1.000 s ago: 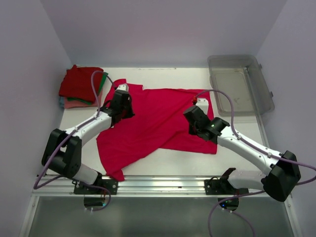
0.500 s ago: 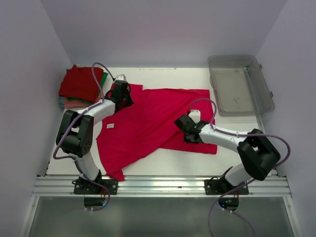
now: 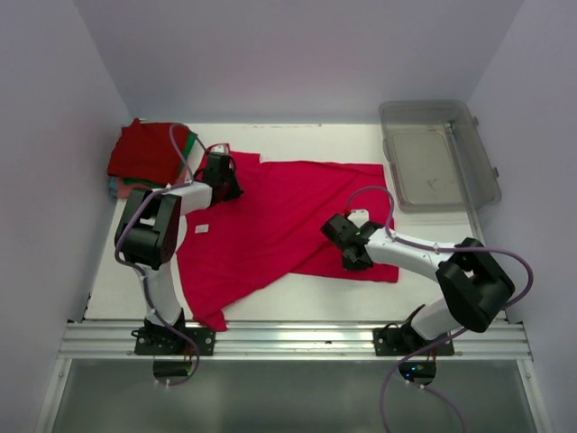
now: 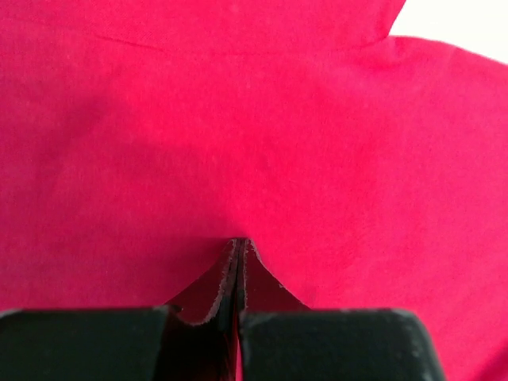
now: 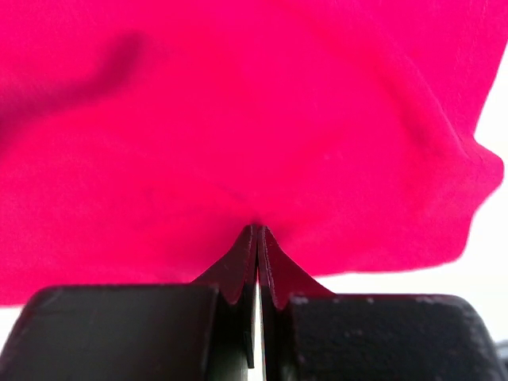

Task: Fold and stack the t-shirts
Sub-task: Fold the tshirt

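Lying spread across the middle of the white surface, the crimson-pink t-shirt has shut, empty tools at two places, the left tool at its far-left part near the stack of folded t-shirts, the right tool near its near-right edge.

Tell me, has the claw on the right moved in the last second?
Yes. The right gripper, shut and empty at the crimson t-shirt, has drawn away from the clear bin, toward the table's near edge and slightly left.
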